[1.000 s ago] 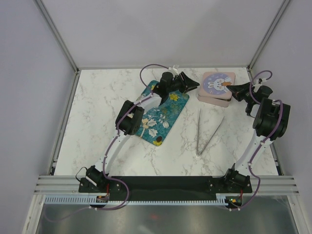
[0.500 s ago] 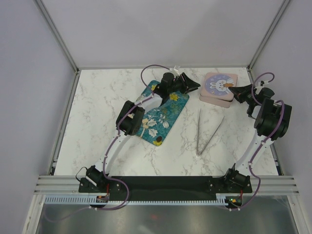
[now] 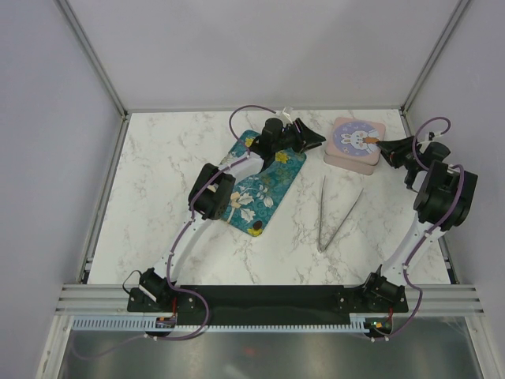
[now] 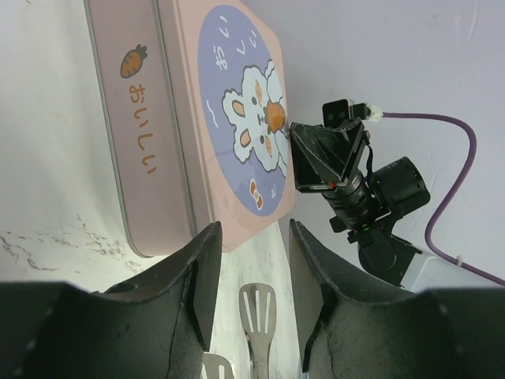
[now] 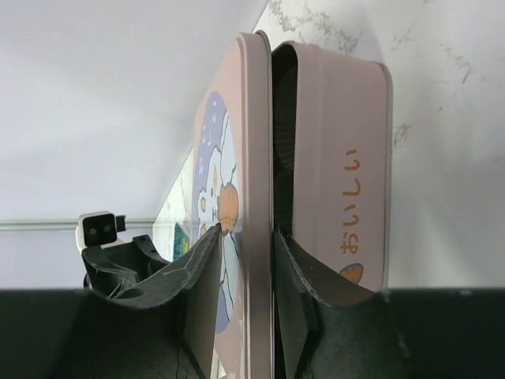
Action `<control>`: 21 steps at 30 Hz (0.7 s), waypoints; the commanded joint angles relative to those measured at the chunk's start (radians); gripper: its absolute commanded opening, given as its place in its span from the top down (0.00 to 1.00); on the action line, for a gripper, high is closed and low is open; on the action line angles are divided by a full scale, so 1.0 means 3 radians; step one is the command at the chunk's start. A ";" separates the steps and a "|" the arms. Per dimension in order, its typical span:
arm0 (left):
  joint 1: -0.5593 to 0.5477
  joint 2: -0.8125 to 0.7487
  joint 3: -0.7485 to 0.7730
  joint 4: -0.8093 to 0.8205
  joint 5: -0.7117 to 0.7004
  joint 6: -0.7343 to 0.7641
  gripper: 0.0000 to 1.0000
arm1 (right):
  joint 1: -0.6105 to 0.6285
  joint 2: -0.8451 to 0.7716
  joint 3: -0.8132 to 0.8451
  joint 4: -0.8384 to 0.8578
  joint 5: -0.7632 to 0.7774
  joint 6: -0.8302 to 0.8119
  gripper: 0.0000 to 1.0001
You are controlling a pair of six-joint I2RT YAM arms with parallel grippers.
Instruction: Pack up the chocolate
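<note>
Releasing the pink rabbit-printed tin lid point(image 5: 256, 118) ajar, the right hand point(image 5: 245, 234) faces the left hand point(image 4: 254, 229), hovering fingers apart between lid and teal floral tray point(image 3: 272, 178), whose near end bears a dark brown chocolate point(image 3: 257, 230).

The left arm point(image 3: 211, 196) covers part of the floral tray point(image 3: 272, 185); the dark speck at its 6 o'clock end may be chocolate point(image 3: 257, 230).
</note>
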 commanded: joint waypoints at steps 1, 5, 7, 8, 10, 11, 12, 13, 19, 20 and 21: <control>-0.0026 0.0054 0.0151 0.0064 -0.0081 0.0147 0.53 | -0.0049 -0.0101 0.0014 -0.0289 0.0234 -0.0261 0.59; -0.0026 0.0059 0.0146 0.0058 -0.0081 0.0157 0.53 | -0.0049 -0.0117 0.0065 -0.0483 0.0306 -0.0374 0.59; -0.0031 0.0070 0.0151 0.0058 -0.0101 0.0157 0.53 | -0.0054 -0.0112 0.0080 -0.0524 0.0321 -0.0399 0.59; -0.0026 0.0075 0.0156 0.0058 -0.0101 0.0147 0.53 | -0.0054 -0.0117 0.0080 -0.0539 0.0336 -0.0414 0.59; -0.0031 0.0100 0.0167 0.0064 -0.0106 0.0147 0.53 | -0.0054 -0.0132 0.0085 -0.0575 0.0362 -0.0455 0.57; -0.0031 0.0105 0.0177 0.0064 -0.0112 0.0142 0.53 | -0.0054 -0.0132 0.0090 -0.0606 0.0377 -0.0476 0.57; -0.0031 0.0121 0.0187 0.0064 -0.0117 0.0137 0.53 | -0.0054 -0.0142 0.0116 -0.0667 0.0392 -0.0527 0.57; -0.0031 0.0136 0.0197 0.0064 -0.0122 0.0132 0.53 | -0.0054 -0.0153 0.0126 -0.0703 0.0418 -0.0552 0.57; -0.0071 0.0208 0.0300 0.0079 -0.0183 0.0096 0.53 | -0.0044 -0.0209 0.0187 -0.1004 0.0571 -0.0808 0.56; -0.0082 0.0213 0.0305 0.0079 -0.0203 0.0101 0.53 | -0.0044 -0.0214 0.0192 -0.1061 0.0612 -0.0839 0.56; -0.0087 0.0218 0.0305 0.0079 -0.0209 0.0101 0.53 | -0.0044 -0.0214 0.0208 -0.1066 0.0612 -0.0849 0.56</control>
